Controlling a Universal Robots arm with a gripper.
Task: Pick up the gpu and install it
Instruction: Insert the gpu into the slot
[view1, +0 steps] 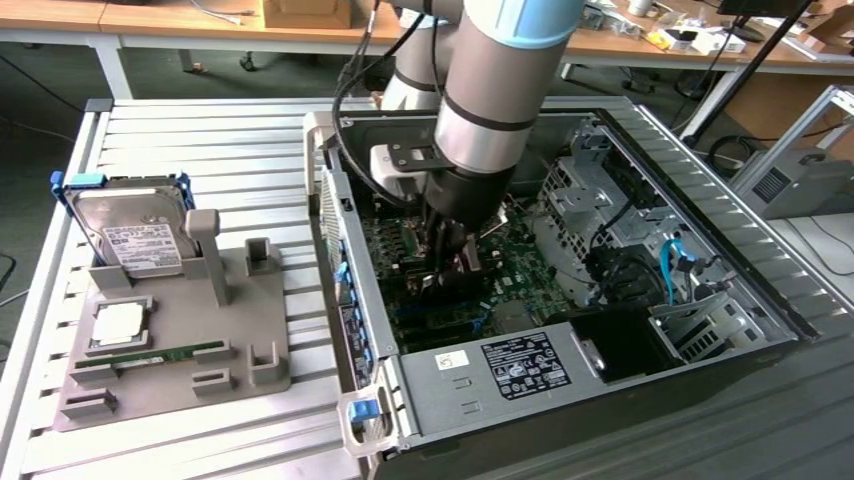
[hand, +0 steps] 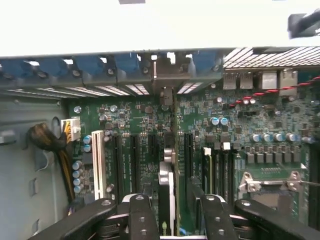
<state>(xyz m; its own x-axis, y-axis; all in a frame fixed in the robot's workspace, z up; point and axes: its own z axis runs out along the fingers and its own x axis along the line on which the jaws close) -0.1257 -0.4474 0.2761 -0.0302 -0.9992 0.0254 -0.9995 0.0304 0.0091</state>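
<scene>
Install step, release phase; gripper (hand: 167, 220) released, fingers (hand: 141, 217) standing apart on either side of gpu (hand: 166, 192); gpu upright, edge-on in motherboard (hand: 235, 130) slot, apparently seated; next move calls for straight vertical clearance.

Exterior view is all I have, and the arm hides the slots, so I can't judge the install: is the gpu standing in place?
Observer: In the wrist view the gpu stands on edge on the motherboard, between the fingers of the hand.
Operator: Is it gripped?
Observer: No; both fingers stand clear of it, gaps either side.
Operator: And its bracket?
Observer: Its metal end reaches the case's rear wall.
</scene>
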